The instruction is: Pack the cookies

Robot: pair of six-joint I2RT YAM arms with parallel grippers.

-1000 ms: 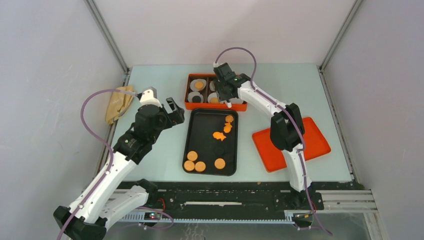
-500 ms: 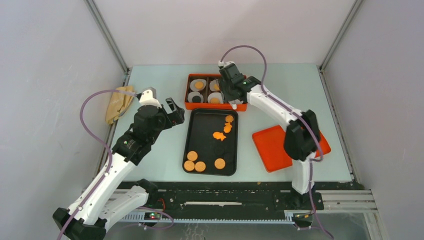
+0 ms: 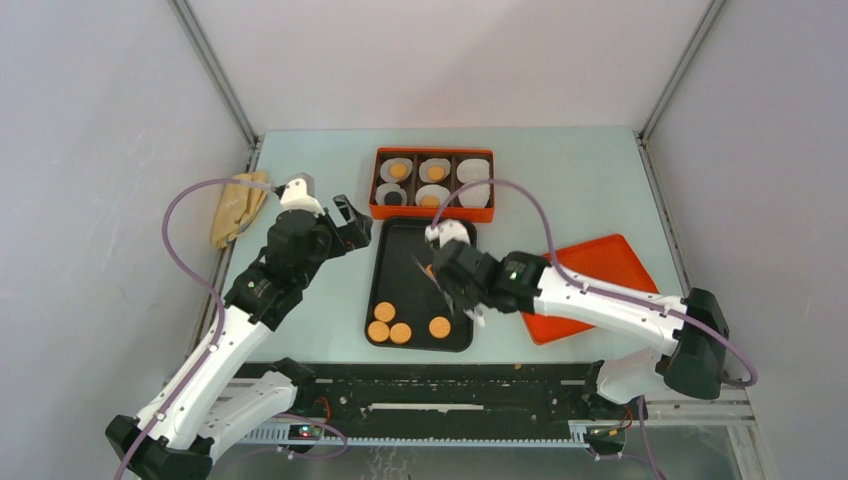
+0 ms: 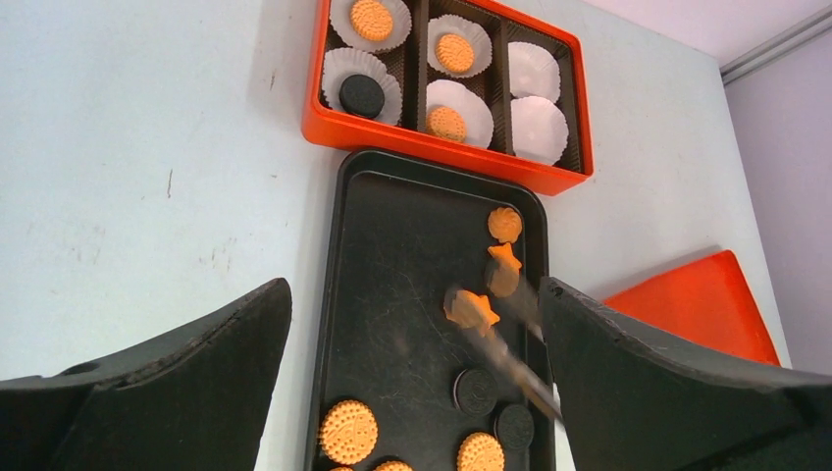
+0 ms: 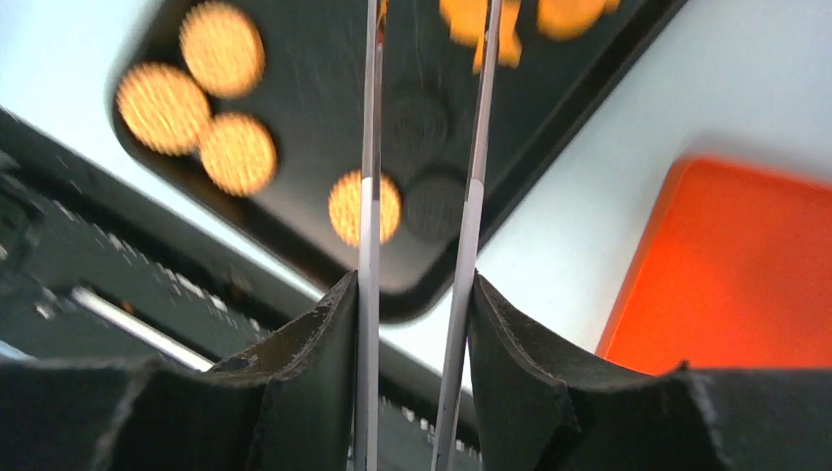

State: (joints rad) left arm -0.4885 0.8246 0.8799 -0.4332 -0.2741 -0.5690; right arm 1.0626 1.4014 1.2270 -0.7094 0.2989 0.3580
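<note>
Several orange cookies (image 3: pixel 385 311) and two dark ones (image 4: pixel 476 391) lie on the black tray (image 3: pixel 400 265). The orange box (image 3: pixel 432 213) behind it holds paper cups; three carry orange cookies (image 4: pixel 454 52), one a dark cookie (image 4: pixel 361 93), and two are bare (image 4: pixel 540 128). My right gripper (image 3: pixel 455 285) hovers over the tray's right half, shut on metal tweezers (image 5: pixel 370 196) that point across the tray; their tips run off the top of the right wrist view. My left gripper (image 3: pixel 345 225) is open and empty, raised left of the tray's far end.
The orange lid (image 3: pixel 590 285) lies flat right of the tray, partly under my right arm. A tan cloth (image 3: pixel 237 207) sits at the table's far left edge. The black rail (image 3: pixel 450 385) runs along the near edge.
My right arm has swung from the orange box back toward me, and its gripper with the tweezers now hangs over the tray. The left arm has not moved.
</note>
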